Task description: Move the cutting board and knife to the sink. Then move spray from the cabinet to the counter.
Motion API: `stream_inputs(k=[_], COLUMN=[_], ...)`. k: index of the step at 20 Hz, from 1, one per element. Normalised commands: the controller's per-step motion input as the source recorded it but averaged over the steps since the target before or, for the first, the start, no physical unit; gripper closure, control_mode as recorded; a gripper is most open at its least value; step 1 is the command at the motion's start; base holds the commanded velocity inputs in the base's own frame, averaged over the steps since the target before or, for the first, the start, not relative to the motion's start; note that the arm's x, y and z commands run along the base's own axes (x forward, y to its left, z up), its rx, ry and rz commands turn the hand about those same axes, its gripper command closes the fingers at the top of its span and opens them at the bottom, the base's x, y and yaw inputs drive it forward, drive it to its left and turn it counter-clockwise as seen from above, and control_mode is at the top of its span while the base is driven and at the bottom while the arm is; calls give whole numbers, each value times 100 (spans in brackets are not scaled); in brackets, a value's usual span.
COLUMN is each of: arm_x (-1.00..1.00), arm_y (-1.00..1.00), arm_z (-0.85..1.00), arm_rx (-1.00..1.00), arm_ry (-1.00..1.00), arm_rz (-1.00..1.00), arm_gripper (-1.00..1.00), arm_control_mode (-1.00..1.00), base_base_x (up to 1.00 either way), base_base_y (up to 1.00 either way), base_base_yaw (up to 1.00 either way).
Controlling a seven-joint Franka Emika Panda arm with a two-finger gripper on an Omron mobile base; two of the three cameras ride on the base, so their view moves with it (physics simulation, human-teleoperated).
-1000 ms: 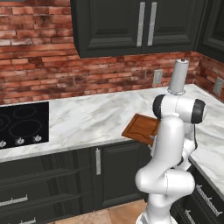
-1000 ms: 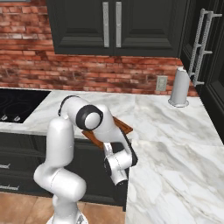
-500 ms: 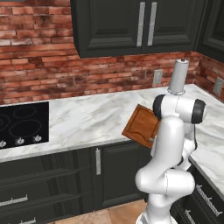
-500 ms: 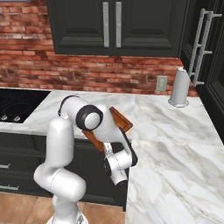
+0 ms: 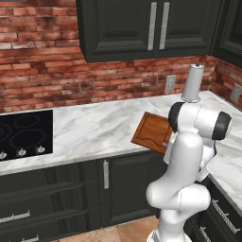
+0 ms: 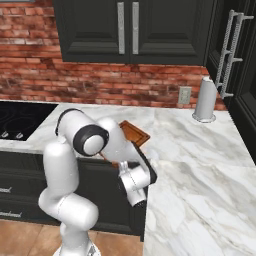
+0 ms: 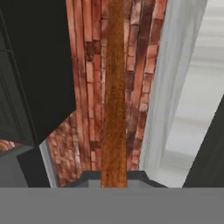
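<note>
The reddish-brown cutting board point(image 5: 150, 131) sits at the front edge of the white marble counter point(image 5: 85, 125), tipped up and overhanging the edge. My gripper point(image 6: 121, 165) reaches up from in front of the counter and is shut on the board's near edge. In the hand view the cutting board point(image 7: 114, 87) runs edge-on straight up from between my gripper point(image 7: 114, 180). From the right the cutting board point(image 6: 135, 133) is tipped up just behind my forearm. The knife, the sink, the spray and its cabinet are out of view.
A black cooktop point(image 5: 23, 134) is set in the counter to the left. A paper towel roll point(image 5: 193, 82) stands at the back right by the brick wall. A panelled double-door cabinet point(image 5: 146, 28) hangs overhead, and dark drawers point(image 5: 47, 194) run below the counter.
My gripper went from open to shut on the board's near edge. The board, lying flat a second ago, has tipped up.
</note>
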Motion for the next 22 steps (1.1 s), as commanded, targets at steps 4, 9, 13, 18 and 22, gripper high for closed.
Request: stream_inputs(k=[4,9,13,18,22], arm_x=[-11,-12,-28,-60,-66], arm_y=[0,3,0,0,0], arm_z=[99,100,100,80,68], arm_rx=[-2,-5,-7,-9,-13], arm_ry=[1,9,13,14,22], arm_rz=[0,0,0,0,0], arm_gripper=[100,100,100,100,100], arm_control_mode=[-100,-100,-100,-100,-100], base_base_x=[0,0,0,0,0], base_base_y=[0,0,0,0,0], base_base_yaw=[0,0,0,0,0])
